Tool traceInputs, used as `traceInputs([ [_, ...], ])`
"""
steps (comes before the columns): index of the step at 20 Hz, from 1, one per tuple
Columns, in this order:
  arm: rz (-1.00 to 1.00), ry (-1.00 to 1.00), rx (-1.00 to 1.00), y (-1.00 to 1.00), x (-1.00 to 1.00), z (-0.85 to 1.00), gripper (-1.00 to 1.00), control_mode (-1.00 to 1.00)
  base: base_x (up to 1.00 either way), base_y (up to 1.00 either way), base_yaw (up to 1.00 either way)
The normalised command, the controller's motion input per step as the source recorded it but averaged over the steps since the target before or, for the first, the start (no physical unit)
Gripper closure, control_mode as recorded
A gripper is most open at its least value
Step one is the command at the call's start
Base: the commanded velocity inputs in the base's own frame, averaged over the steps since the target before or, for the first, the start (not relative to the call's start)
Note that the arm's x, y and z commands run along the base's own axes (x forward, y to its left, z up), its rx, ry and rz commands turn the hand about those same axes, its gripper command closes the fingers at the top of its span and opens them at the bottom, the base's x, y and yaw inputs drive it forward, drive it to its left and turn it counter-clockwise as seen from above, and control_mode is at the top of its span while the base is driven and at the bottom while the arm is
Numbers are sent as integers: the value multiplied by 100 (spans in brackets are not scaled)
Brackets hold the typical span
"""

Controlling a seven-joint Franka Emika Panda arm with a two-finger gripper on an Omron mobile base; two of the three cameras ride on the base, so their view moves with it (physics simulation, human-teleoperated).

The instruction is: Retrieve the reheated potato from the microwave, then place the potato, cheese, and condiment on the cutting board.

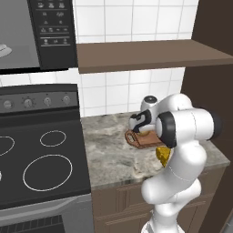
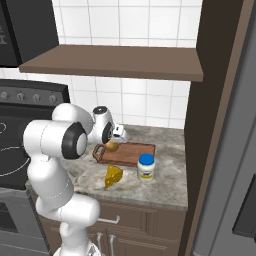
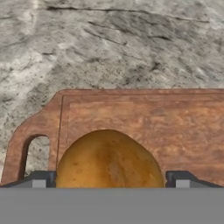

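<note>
Potato (image 3: 109, 159) half-hidden between end effector (image 3: 109, 179) fingertips.

White tiled wall (image 2: 145, 20), brown shelf (image 2: 115, 62)

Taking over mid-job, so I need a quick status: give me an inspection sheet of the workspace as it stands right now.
Surface: grey stone counter, right of the black stove.
Job's things: potato held just above the cutting board near its handle loop; cheese and condiment on the counter in front of the board, not on it; microwave open, interior grey.
Clutter: nothing seen.
Grippers: pincer closed on the potato, fingertips either side of it.
Cables: nothing seen.
Surroundings: wooden shelf above the counter, white tiled wall, tall dark cabinet on the right.
</note>
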Motion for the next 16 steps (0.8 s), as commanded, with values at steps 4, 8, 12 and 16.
traceInputs([
  [4, 0, -3, 5, -5, -18, -1, -100, -100, 0, 0, 0],
  [8, 0, -9, 11, -9, -19, 4, -100, -100, 0, 0, 0],
  [12, 0, -13, 13, -5, -12, 21, -100, -100, 0, 0, 0],
  [16, 0, -8, 11, -6, -13, 25, -100, -100, 0, 0, 0],
])
